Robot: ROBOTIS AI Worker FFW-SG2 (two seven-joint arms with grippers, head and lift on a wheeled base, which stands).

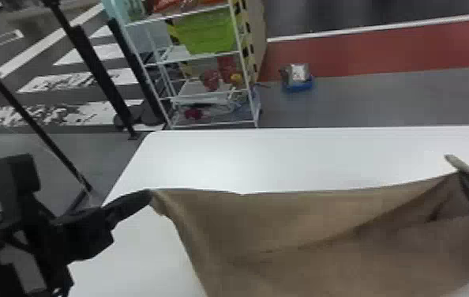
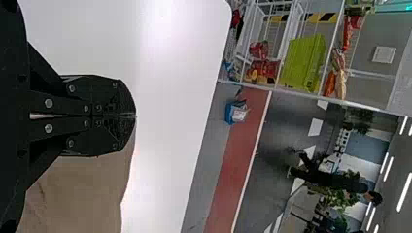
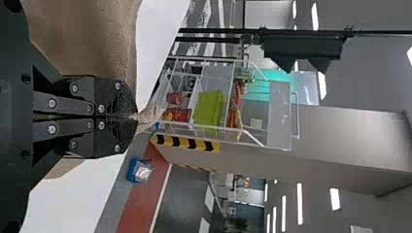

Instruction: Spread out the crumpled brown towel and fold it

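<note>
Spreading looks to be the step in hand: the brown towel [image 1: 277, 237] hangs in a broad sheet over the near part of the table [image 1: 285, 158], its upper edge sagging slightly. The left tool [image 1: 149, 195], by the table's left side, pinches one corner; the right tool [image 3: 134, 117], over the table's right part, pinches another. Ease them apart until that slanting crease softens, keep them level, then let the hanging end meet the table first and lay the rest flat before releasing. Too hard a pull could slip the small left pinch.

The head view gives the upper edge's full run between tools; the right wrist view adds a close look at the cloth tuft poking past its pressed-together fingers
</note>
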